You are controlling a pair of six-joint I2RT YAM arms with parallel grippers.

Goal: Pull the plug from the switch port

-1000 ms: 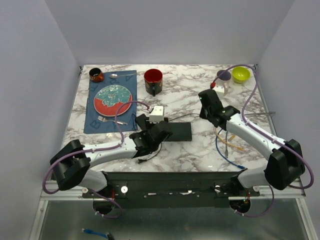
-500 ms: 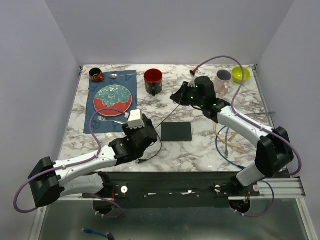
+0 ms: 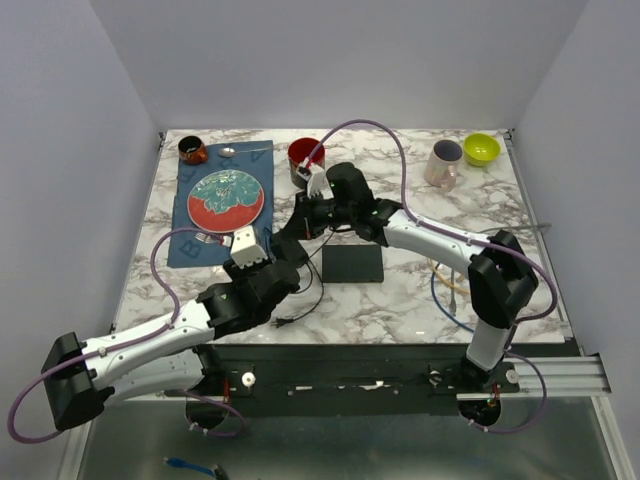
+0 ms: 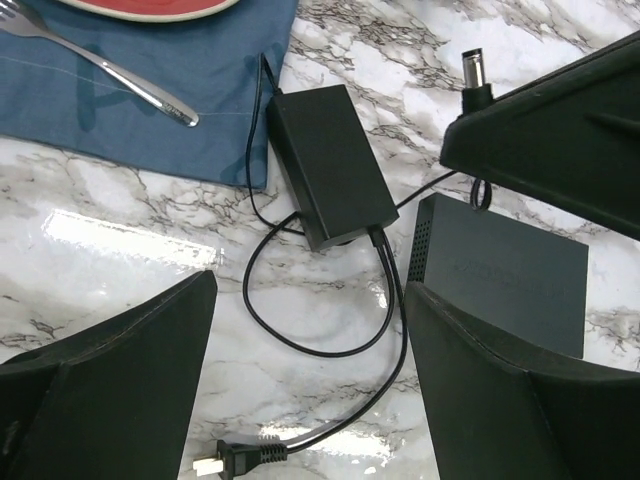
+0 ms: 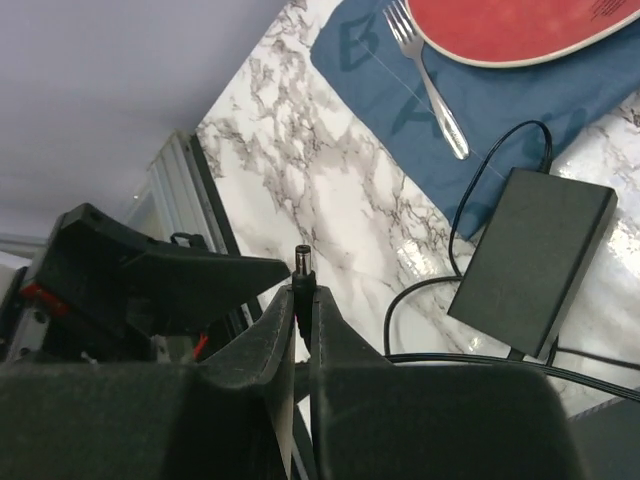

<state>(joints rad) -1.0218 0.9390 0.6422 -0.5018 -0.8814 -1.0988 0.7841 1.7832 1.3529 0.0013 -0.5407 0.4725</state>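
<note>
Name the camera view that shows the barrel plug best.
Right wrist view: the barrel plug stands close and sharp, pinched in the right gripper, its metal tip in plain sight. The left wrist view shows it too, at the top right. In the top external view it is too small to make out.

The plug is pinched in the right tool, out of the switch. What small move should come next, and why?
Probably lower the right tool toward the marble table and release. The plug is out of the switch, held in the air, so only setting it down seems left.
</note>
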